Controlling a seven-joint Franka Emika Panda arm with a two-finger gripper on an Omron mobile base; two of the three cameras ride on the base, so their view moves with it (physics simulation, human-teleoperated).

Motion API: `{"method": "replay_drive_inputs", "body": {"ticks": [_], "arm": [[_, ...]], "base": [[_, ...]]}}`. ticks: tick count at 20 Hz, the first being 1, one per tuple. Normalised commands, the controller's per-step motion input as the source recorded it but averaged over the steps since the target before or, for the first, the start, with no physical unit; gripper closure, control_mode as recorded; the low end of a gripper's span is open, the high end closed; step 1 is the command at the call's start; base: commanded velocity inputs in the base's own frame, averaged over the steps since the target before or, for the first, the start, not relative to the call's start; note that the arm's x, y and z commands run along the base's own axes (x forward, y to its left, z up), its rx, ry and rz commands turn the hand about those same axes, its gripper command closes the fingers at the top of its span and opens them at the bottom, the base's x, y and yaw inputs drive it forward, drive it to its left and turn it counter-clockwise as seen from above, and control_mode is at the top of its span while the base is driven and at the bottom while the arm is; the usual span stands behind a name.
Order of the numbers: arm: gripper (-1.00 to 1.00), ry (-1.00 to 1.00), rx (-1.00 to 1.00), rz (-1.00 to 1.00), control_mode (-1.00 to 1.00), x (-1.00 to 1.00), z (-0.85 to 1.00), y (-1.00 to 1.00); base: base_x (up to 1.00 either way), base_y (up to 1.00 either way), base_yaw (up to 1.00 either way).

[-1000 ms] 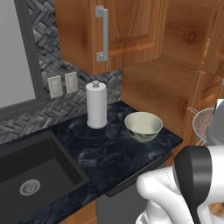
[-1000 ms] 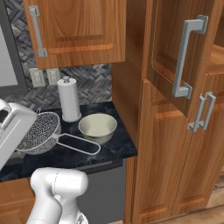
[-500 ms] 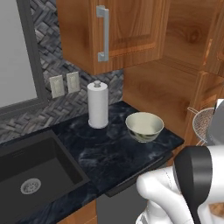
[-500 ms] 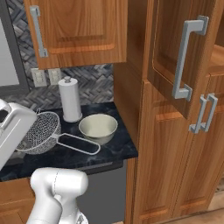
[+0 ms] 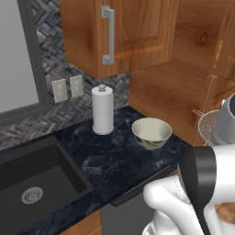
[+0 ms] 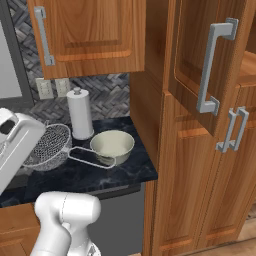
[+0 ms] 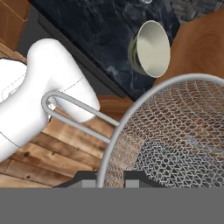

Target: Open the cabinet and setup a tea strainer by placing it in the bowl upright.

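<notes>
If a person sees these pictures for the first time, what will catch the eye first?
The hand holds the silver mesh tea strainer by its rim, in the air beside the cream bowl, its wire handle pointing toward the robot's base. The bowl stands on the dark marble counter next to a paper-towel roll. At the right, the tall cabinet door stands ajar.

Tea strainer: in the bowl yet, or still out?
Out. The tea strainer hangs in the air, gripped at its rim, beside the bowl, whose inside looks empty in the hand view.
</notes>
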Motion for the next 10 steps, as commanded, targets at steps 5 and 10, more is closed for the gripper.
{"method": "replay_drive_inputs", "body": {"ticks": [5, 10], "arm": [[1.00, 0.00, 0.00, 0.07, -1.00, 0.95, -0.03, 0.15], [1.00, 0.00, 0.05, -0.10, -1.00, 0.80, -0.01, 0.31]], "base": [[0.00, 0.00, 0.00], [0.00, 0.00, 0.00]]}}
